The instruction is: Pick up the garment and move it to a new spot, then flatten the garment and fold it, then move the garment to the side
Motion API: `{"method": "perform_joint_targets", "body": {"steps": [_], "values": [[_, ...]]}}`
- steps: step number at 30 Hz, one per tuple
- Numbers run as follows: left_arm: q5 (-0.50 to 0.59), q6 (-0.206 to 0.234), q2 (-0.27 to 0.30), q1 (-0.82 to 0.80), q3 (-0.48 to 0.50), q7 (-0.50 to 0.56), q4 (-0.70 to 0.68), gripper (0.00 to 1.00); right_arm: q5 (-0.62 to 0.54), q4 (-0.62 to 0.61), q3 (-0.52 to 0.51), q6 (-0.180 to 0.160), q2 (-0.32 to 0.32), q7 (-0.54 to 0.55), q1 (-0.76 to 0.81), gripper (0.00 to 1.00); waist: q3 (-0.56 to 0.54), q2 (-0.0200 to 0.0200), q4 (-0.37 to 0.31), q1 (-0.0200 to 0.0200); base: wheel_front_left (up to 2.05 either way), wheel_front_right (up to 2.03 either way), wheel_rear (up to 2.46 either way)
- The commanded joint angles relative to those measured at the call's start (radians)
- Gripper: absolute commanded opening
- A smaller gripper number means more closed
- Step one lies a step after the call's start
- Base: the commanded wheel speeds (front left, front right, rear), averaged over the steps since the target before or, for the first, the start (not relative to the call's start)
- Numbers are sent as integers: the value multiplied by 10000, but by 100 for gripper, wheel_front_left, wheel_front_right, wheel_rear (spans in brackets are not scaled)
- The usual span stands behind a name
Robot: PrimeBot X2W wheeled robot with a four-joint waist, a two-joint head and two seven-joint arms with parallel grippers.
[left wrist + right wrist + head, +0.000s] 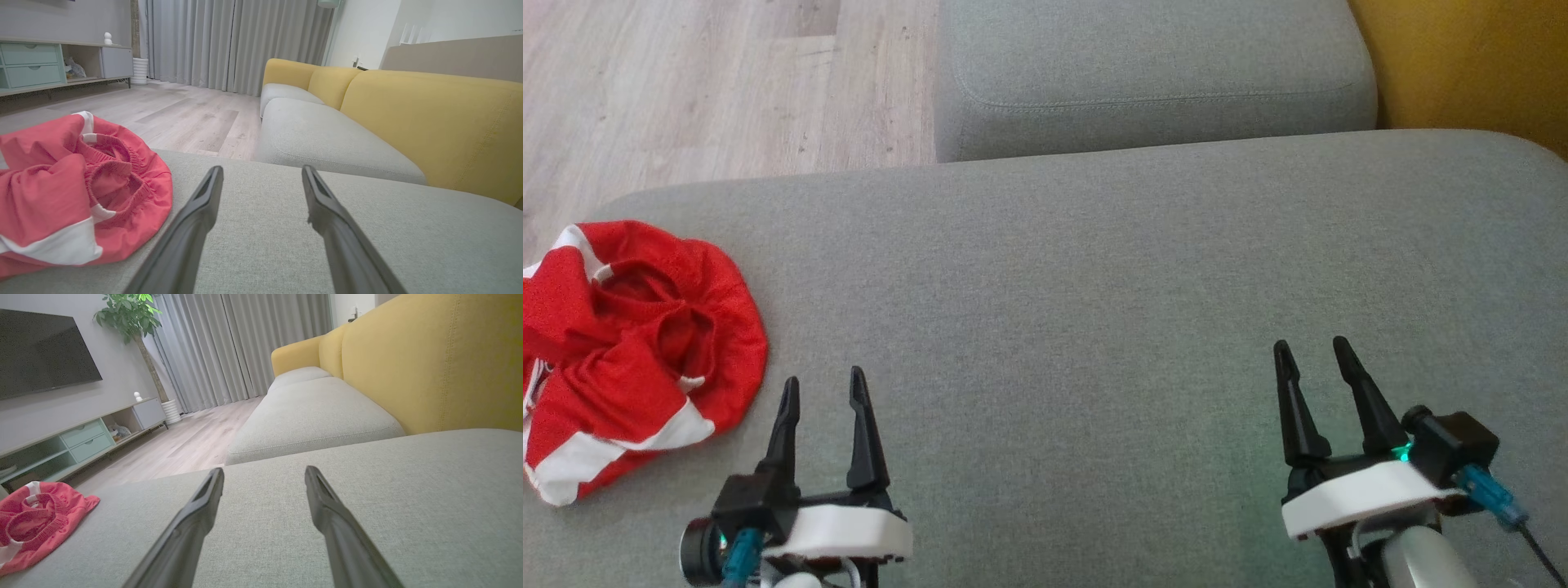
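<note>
Your crumpled red, white-banded garment (629,351) lies left, lengthwise near-to-far; left gripper (823,376) and right gripper (1311,341) jaws apart, empty.

My head camera looks steeply down on the grey sofa seat (1094,286). Both wrist cameras sit low over it, facing along the sofa toward the curtains (229,41); all three share the red garment (637,351).

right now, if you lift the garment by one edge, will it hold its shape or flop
Probably floppy: the garment lies crumpled in soft folds, so it should hang and unfurl. Likely light, as the cloth looks thin. Pushed, it would likely bunch on the woven cushion rather than slide.
</note>
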Motion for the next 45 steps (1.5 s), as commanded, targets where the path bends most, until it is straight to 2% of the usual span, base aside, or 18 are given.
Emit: {"method": "perform_joint_targets", "body": {"steps": [1,18,35,45], "values": [[354,98,78,-391,167,-147,-306,100,-372,-290,247,-6,-89,-153,-448,100,-2,-1,-4,0,0,0,0],[1983,519,89,-365,-36,-621,136,100,-2459,-221,249,-7,-100,-625,-408,100,-91,-1,-41,0,0,0,0],[1767,505,89,-411,-72,-625,356,100,-2669,-104,67,-7,-101,-628,-389,100,-55,-1,43,0,0,0,0],[1899,589,89,-499,-103,-625,359,100,-2483,-112,-2,-7,-101,-628,-383,100,89,-1,954,0,0,0,0]]}}
